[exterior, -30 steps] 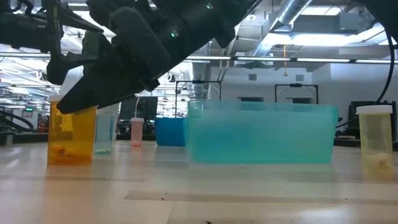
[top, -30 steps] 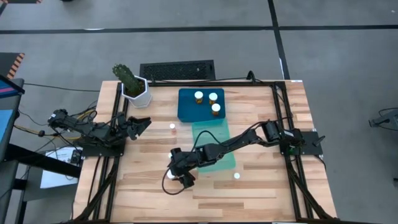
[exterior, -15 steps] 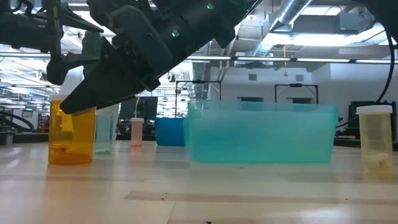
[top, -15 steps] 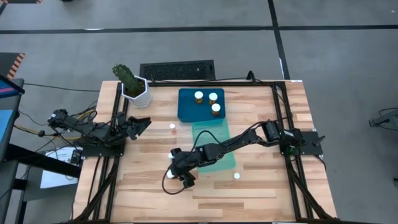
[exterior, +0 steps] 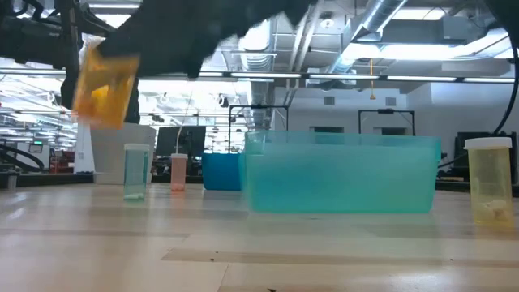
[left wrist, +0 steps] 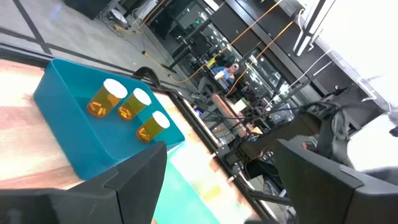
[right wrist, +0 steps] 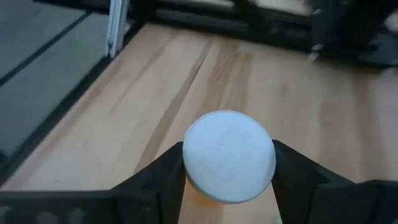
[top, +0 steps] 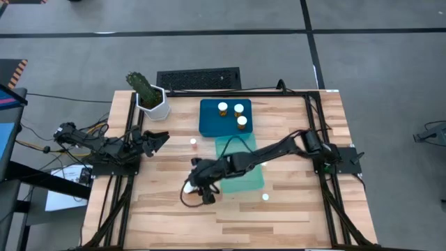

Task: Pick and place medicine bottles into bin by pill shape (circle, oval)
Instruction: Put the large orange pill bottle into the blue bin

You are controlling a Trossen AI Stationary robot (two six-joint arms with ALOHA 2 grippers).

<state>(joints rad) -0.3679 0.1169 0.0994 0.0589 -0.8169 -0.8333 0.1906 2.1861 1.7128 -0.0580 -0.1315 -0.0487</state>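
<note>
My right gripper (top: 193, 187) is shut on an amber medicine bottle with a white cap (right wrist: 229, 155), near the table's middle front. In the low view the bottle (exterior: 104, 81) hangs tilted above the table. Three more bottles (top: 232, 113) stand in the dark blue bin (top: 209, 125). A teal bin (top: 240, 171) sits next to it on the near side. Single bottles stand on the table, one far of my gripper (top: 193, 141) and one right of it (top: 265, 197). My left gripper (top: 159, 138) waits open at the left edge. My right gripper pinches the bottle between its two fingers (right wrist: 166, 174), just below the white cap (right wrist: 205, 186), one finger on each side of it. The bottle is lifted clear of the table and tilted, its amber body (exterior: 101, 93) below the fingers.
A white plant pot with a cactus (top: 150, 97) stands at the far left corner, a keyboard (top: 198, 79) beyond the far edge. Bare wood lies left of the bins and along the near edge. The left wrist view shows the blue bin (left wrist: 74, 130) with its bottles.
My right gripper has risen with the amber bottle and gone slightly toward the table's far edge. The bottle stood upright on the table and now hangs clear of it, tilted.
</note>
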